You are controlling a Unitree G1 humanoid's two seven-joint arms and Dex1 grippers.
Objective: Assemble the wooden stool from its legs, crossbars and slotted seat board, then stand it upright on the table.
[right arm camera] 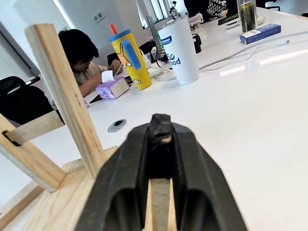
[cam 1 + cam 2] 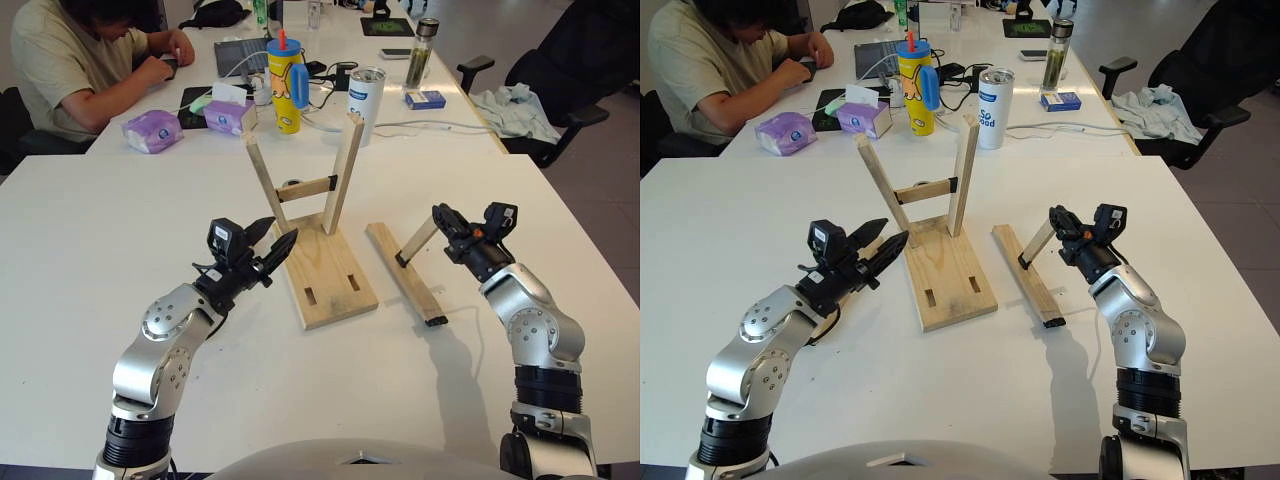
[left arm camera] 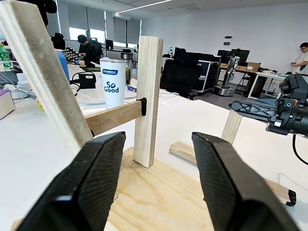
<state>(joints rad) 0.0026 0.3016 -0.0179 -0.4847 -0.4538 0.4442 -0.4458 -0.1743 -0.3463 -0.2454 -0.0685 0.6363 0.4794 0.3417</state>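
The leg piece (image 2: 408, 275) lies right of seat board (image 2: 335, 285).

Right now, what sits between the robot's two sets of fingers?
The seat board with two legs standing on it, then a loose leg lying flat, its crossbar in the right fingers; head views show it.

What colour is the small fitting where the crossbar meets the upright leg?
The fitting is black, clearest in the left wrist view.

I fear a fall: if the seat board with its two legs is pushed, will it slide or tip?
Likely slides: the seat board lies flat on the table. Pushing high on the legs might tip it. Solid wood, probably stiff.
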